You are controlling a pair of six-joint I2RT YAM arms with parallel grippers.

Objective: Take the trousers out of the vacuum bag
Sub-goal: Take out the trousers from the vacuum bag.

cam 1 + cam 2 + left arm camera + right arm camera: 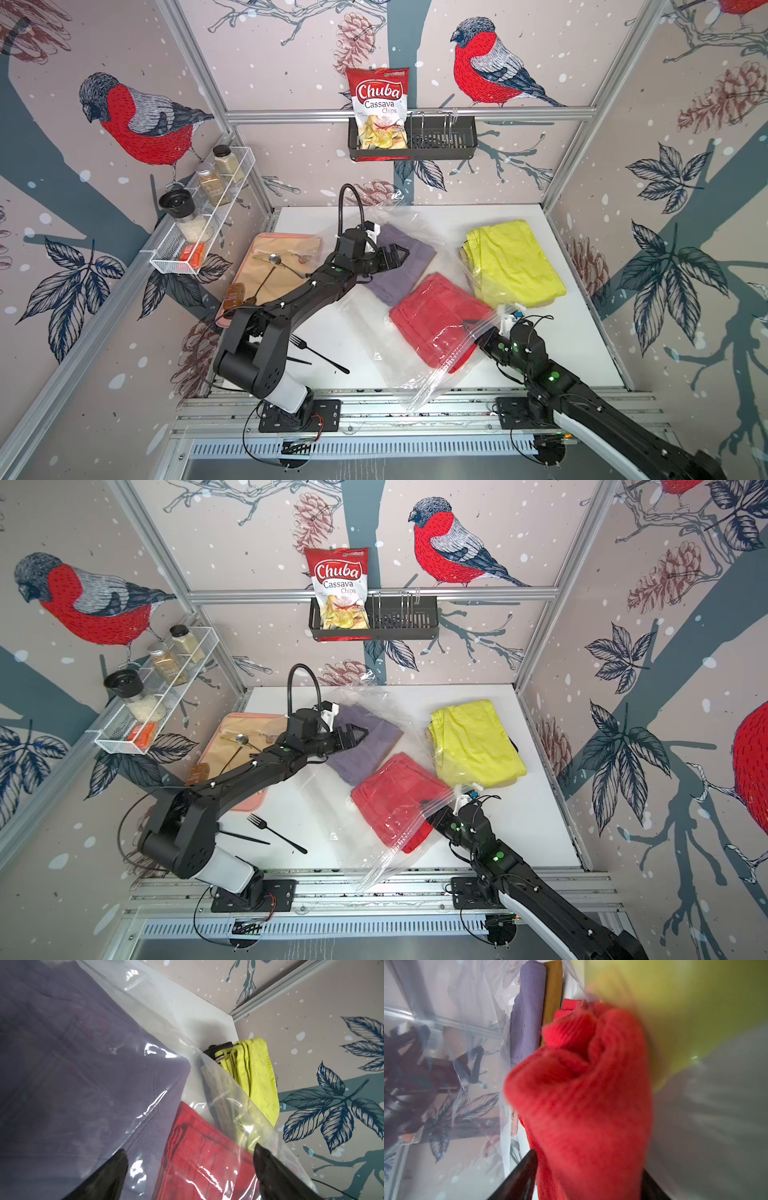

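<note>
The clear vacuum bag [365, 328] [328, 808] lies across the middle of the table, its mouth toward the front right. Purple trousers [386, 286] [83, 1064] and red trousers [436, 320] [197, 1157] lie inside it. A mustard-brown pair [553, 991] lies under the purple pair. Yellow-green trousers [515, 262] [473, 742] lie outside the bag at the back right, on a black pair [220, 1047]. My left gripper [395, 253] [191, 1167] hovers open above the plastic over the purple pair. My right gripper [473, 330] [585, 1167] is in the bag's mouth, jaws apart, with bunched red cloth between them.
A pink tray [307, 239] with beige cloth and a spoon stands at the left, an amber bottle [233, 296] on its near corner. A black fork [316, 353] lies by the left arm's base. A chips packet [378, 108] sits in the wall basket [440, 141]. Spice jars fill a wire shelf [208, 216].
</note>
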